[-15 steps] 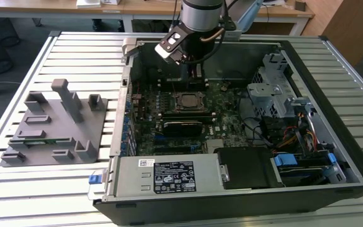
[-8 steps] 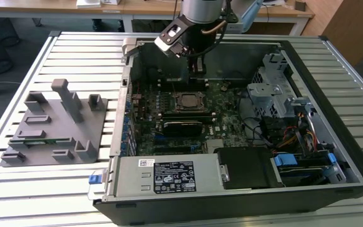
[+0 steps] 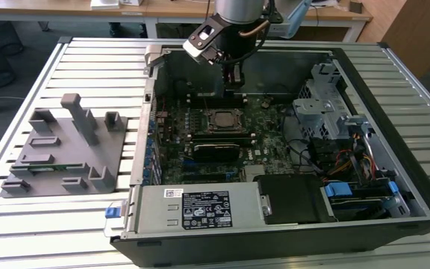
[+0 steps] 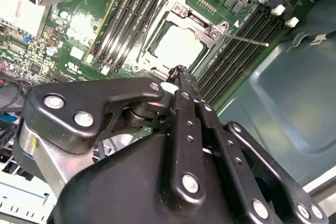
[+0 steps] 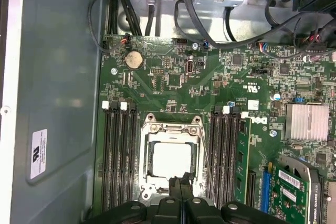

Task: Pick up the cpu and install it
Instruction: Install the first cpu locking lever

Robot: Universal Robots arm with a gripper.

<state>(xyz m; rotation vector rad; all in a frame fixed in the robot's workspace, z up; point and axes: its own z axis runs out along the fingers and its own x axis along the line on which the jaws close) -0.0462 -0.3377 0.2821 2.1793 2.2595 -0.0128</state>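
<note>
The cpu point(image 5: 169, 160) is a small pale square chip lying flat inside the metal socket frame point(image 5: 148, 129) on the green motherboard; it also shows in the second wrist view as the cpu point(image 4: 178, 45) and in the exterior view as the cpu point(image 3: 223, 119). My gripper point(image 3: 234, 89) hangs inside the open computer case, just beyond the socket's far edge. Its black fingers point(image 4: 181, 77) are pressed together with nothing between them, and the tips point(image 5: 181, 184) sit just off the socket's rim. A thin wire lever point(image 4: 247, 39) sticks out beside the socket.
Black memory slots point(image 5: 119, 156) flank the socket on both sides. A grey plastic tray point(image 3: 58, 151) on the slatted table at the exterior view's left holds a green memory stick point(image 3: 47, 166). The case's metal wall point(image 5: 58, 103), drive cage point(image 3: 323, 106) and cables point(image 3: 342, 162) crowd the board.
</note>
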